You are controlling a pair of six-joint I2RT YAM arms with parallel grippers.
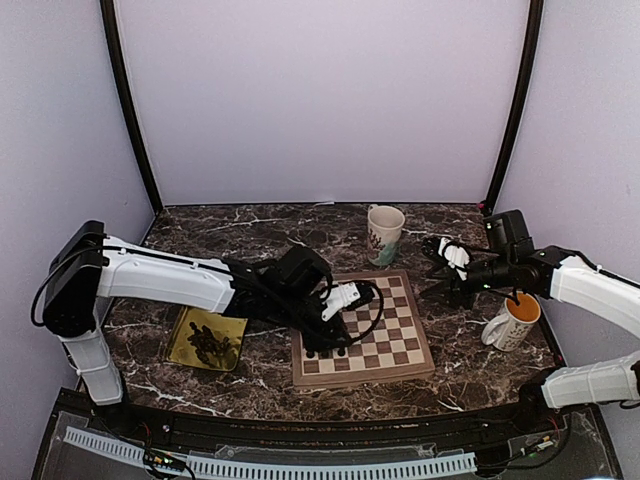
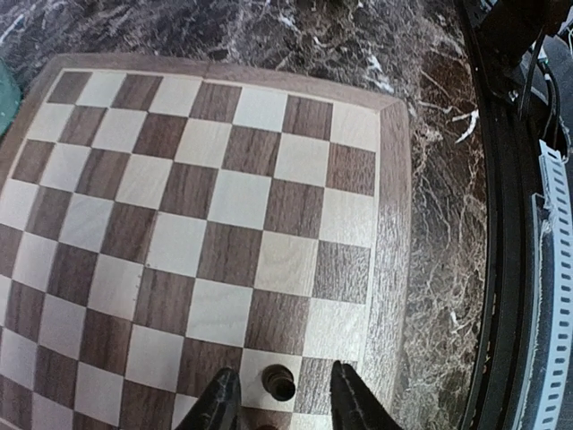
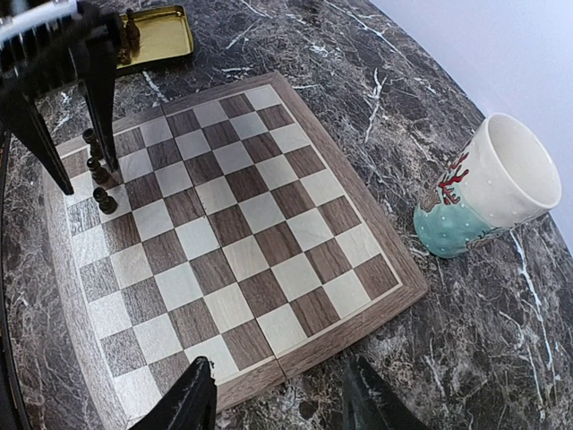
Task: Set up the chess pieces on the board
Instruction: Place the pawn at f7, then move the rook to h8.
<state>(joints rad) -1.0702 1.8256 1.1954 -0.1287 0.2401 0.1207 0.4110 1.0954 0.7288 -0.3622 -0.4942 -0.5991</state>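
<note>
While a piece (image 2: pixel 279 383), judged light, stiff and easily toppled, stands at the board's (image 1: pixel 390 330) seven-o'clock corner, the left gripper (image 2: pixel 285 374) is seen released around it, untouching. A pinch at the waist is advised. The right gripper (image 3: pixel 277 363) is held open, empty. Spare pieces (image 1: pixel 210 342) are heaped in the nine-o'clock tray (image 1: pixel 179 342).

1. Chessboard (image 3: pixel 260 210): brown and cream chequers, brown wood rim.
2. Chess pieces (image 3: pixel 106 201): dark brown-black.
3. Tray (image 3: pixel 166 31): gold.
4. Table (image 3: pixel 385 81): dark marble, white veins.
5. Far mug (image 3: pixel 488 199): cream, teal base, red sprig.
</note>
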